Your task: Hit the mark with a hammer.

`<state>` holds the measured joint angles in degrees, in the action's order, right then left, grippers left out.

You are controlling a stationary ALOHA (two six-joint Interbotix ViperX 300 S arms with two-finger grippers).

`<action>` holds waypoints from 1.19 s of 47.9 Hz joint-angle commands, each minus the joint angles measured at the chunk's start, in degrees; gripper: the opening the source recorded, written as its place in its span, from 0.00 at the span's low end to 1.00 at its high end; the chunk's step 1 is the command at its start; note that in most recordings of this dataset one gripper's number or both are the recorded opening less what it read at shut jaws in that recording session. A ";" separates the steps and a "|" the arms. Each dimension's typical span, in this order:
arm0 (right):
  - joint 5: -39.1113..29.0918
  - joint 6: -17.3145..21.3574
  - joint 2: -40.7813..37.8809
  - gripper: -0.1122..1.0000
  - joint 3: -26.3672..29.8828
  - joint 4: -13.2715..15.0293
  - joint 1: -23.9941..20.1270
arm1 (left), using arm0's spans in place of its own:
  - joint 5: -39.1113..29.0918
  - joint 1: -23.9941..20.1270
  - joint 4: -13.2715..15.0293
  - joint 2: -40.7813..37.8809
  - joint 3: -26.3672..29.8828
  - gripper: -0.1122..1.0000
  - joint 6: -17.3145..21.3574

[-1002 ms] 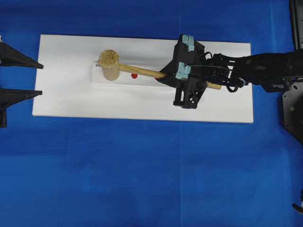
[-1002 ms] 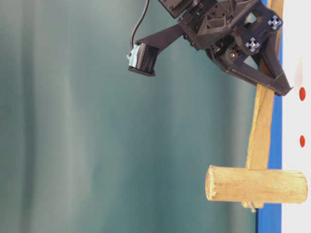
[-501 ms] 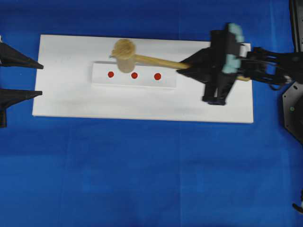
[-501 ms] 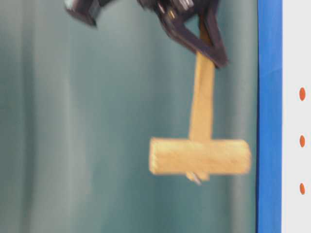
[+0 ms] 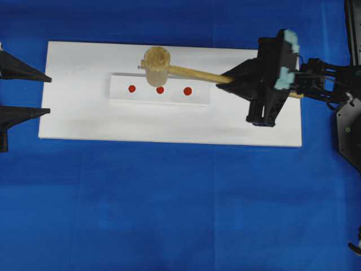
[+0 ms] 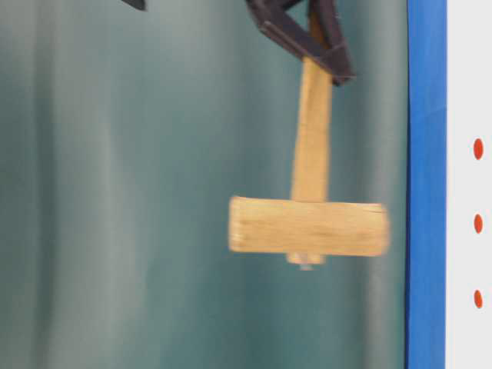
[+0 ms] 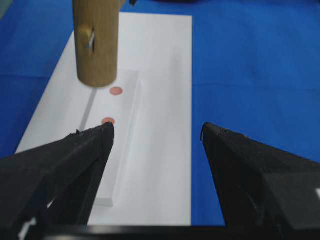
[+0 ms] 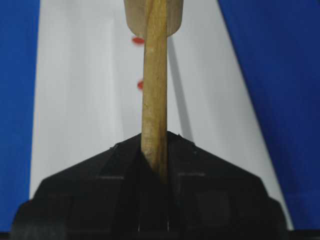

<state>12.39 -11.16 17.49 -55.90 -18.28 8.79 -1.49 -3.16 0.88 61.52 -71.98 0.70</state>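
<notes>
The hammer's thick wooden head hangs in the air, clear of the white board. It is level with the middle red mark of three on a raised white strip. From the table-level view, a gap shows between the hammer head and the board, in line with the middle mark. My right gripper is shut on the handle partway along it. My left gripper stands open and empty at the board's left end, facing the hammer head.
The board lies on a blue cloth. The other red marks flank the middle one. My right arm stretches in over the board's right end, and a dark base plate sits at the right edge.
The hammer head lay on the strip over the left mark; it has lifted off and shifted right to the middle mark as the right arm drew back. The left gripper has not moved.
</notes>
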 commanded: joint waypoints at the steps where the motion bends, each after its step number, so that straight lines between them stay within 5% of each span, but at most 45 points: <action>1: 0.62 0.53 -2.90 0.12 1.67 -0.53 0.09 | 0.44 -0.09 0.00 -0.35 0.53 0.71 0.00; 9: -2.29 1.67 -9.32 0.12 2.37 -2.29 0.26 | 0.53 -0.09 0.00 -0.35 0.62 0.71 0.00; 22: -1.93 1.05 -7.03 0.12 2.90 -1.76 0.35 | 0.44 -0.09 0.00 -0.44 0.62 0.71 0.00; 44: -2.46 0.97 15.56 0.12 -5.01 -0.35 1.32 | 0.35 -0.09 0.00 -0.26 0.53 0.71 0.09; 57: -5.98 0.97 17.84 0.12 -6.50 -0.09 2.46 | 0.44 -0.09 0.00 -0.26 0.53 0.71 0.00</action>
<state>6.24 -10.11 35.33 -63.19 -18.63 10.99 -1.49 -3.16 0.88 61.52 -71.98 0.70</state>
